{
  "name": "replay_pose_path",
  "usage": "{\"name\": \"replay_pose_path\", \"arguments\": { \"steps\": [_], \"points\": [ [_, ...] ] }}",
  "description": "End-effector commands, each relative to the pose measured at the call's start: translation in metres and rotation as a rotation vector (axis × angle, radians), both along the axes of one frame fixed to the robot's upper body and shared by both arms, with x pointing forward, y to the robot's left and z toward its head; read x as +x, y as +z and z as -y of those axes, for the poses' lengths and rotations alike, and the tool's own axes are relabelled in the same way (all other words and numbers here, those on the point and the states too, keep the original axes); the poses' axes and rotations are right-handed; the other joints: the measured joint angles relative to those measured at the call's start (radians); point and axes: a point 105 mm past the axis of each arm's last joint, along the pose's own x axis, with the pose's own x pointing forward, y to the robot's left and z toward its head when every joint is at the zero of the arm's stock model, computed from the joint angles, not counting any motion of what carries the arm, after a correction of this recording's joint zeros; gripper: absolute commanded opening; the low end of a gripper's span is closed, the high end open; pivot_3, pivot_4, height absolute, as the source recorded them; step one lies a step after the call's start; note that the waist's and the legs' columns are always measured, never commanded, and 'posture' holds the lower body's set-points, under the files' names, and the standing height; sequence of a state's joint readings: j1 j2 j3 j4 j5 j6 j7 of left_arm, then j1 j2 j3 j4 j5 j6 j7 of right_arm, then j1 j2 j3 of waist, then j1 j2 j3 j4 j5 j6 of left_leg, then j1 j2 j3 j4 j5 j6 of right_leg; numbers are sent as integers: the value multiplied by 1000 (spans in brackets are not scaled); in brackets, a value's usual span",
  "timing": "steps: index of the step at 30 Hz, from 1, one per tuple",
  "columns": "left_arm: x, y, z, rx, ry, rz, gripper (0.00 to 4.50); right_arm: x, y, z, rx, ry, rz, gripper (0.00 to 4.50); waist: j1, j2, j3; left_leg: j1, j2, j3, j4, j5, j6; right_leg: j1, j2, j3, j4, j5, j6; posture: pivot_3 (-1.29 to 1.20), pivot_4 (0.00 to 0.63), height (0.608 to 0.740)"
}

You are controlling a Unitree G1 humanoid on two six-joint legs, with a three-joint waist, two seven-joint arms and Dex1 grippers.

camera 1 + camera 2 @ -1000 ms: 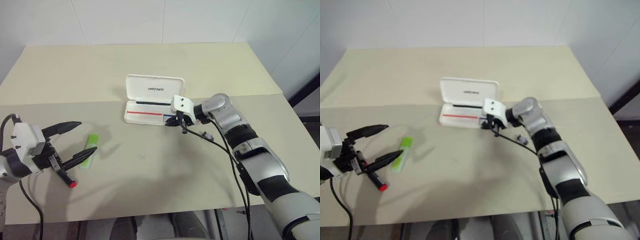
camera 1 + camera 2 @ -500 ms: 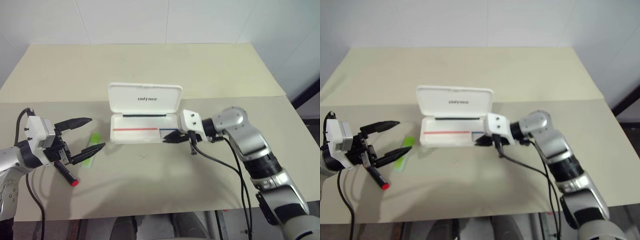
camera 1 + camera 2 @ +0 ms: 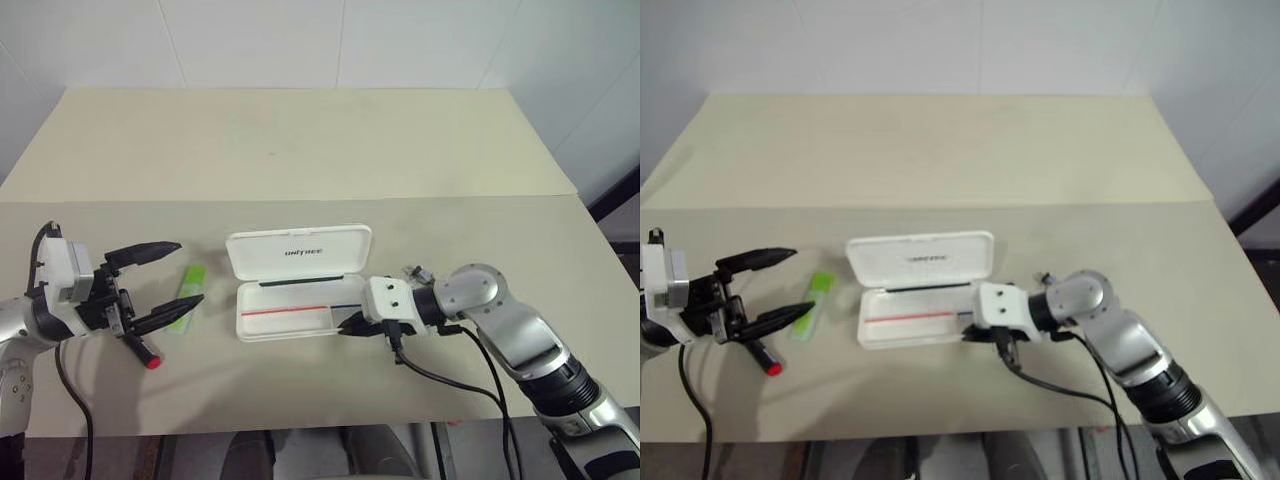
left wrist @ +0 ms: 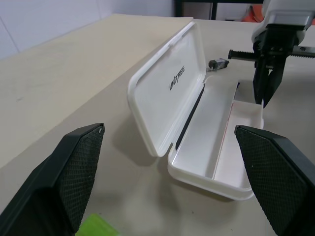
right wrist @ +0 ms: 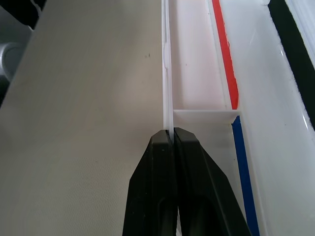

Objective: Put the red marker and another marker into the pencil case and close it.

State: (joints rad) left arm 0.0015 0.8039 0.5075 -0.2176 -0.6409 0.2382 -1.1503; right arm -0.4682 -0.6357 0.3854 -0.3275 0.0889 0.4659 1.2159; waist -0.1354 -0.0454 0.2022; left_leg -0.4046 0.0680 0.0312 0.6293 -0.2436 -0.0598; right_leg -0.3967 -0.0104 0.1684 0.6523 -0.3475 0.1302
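Now pencil case lies open w/ nothing inside, right hand pinching its rim.

"UNITREE" in black on the pencil case open lid, seemingly the only text

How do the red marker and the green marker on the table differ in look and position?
The red marker is slim, mostly black with a red end; the green marker is flat, wider and light lime green throughout. The red marker lies nearest the table's front edge, partly under the open left hand; the green marker lies farther back, closer to the pencil case, near that hand's lower finger. Both lie on the table, outside the open case.
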Motion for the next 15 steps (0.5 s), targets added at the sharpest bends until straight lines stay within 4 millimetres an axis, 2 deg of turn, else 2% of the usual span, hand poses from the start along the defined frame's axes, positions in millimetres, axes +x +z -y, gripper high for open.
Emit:
{"name": "replay_pose_path", "arguments": {
  "steps": [1, 7, 15],
  "points": [
    [-2, 9, -1, 2, -7, 41, 4500, 1, 5, 0, 26, -19, 39, 30, 0, 0, 0, 0, 0, 0, 0, 0, 0, 0, 0, 0, 0, 0, 0, 0, 150, 740],
    [0, 8, 1, 1, -10, 41, 4500, 8, 3, 16, 16, -44, 50, 30, 1, 0, 0, 0, 0, 0, 0, 0, 0, 0, 0, 0, 0, 0, 0, 0, 150, 740],
    [2, 8, 3, -2, -19, 48, 4500, 7, -3, 32, -5, -35, 48, 30, 5, 0, 0, 0, 0, 0, 0, 0, 0, 0, 0, 0, 0, 0, 0, 0, 150, 740]
  ]
}}
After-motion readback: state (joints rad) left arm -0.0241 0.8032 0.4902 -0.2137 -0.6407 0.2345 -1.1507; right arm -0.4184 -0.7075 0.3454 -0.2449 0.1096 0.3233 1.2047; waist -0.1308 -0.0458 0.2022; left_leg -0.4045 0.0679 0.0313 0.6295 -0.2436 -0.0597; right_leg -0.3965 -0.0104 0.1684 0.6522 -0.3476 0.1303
